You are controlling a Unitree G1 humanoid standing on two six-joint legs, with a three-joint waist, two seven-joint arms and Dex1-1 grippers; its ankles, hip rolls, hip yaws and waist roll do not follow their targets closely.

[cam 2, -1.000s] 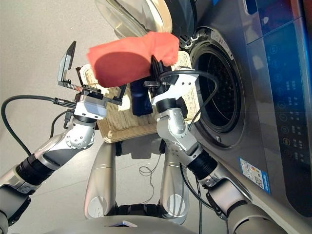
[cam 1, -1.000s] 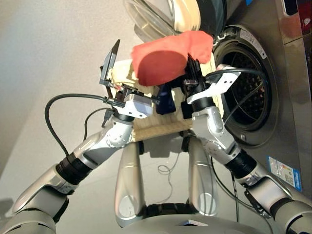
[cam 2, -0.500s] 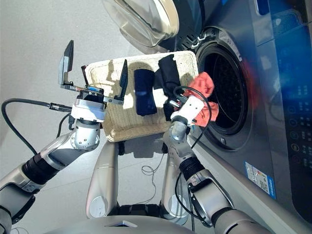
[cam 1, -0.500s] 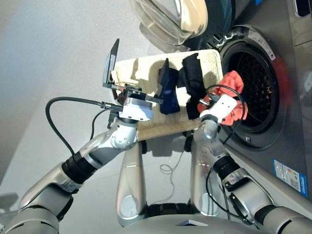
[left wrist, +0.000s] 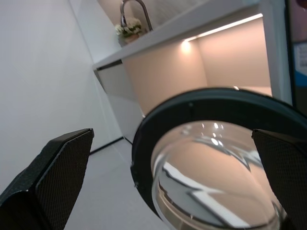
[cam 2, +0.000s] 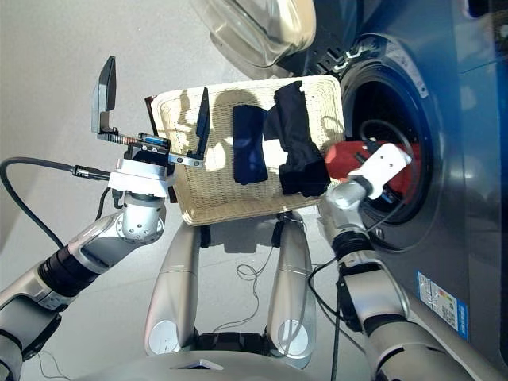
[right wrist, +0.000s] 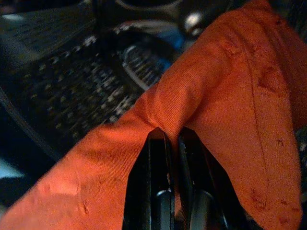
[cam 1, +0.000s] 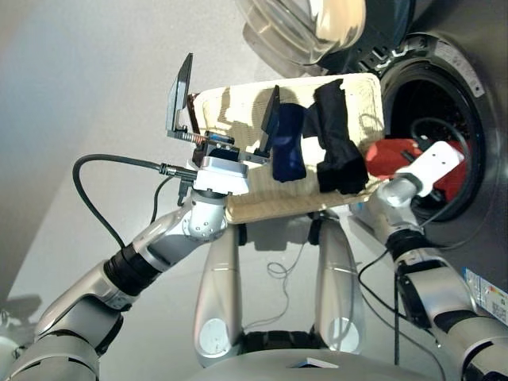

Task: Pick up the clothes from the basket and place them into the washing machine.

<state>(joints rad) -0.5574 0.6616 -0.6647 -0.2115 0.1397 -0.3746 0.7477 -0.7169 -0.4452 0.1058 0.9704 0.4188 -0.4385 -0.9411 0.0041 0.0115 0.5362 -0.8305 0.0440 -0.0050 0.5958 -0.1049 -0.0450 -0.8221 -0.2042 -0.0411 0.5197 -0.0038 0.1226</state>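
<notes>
The cream-white basket (cam 1: 238, 202) sits in front of me with the navy garment (cam 1: 287, 151) and the longer black garment (cam 1: 337, 155) lying side by side in it. The coral-red garment (cam 1: 387, 155) is at the mouth of the washing machine's drum (cam 1: 425, 99), with my right gripper (right wrist: 169, 139) shut on a fold of it. Perforated drum wall shows behind the cloth in the right wrist view. My left gripper (cam 1: 226, 107) hovers open over the basket's left part, holding nothing. Its wrist view looks at the open porthole door (left wrist: 216, 158).
The round glass door (cam 1: 305, 24) stands swung open beyond the basket's far edge. The washing machine's dark grey front (cam 2: 468, 182) fills the right side. Black cables (cam 1: 119, 163) loop from both wrists. Pale floor (cam 1: 87, 71) lies to the left.
My right arm carried the coral-red garment from above the basket rightward into the drum mouth. The navy and black garments became visible. The left arm held its place; the view shifted.
</notes>
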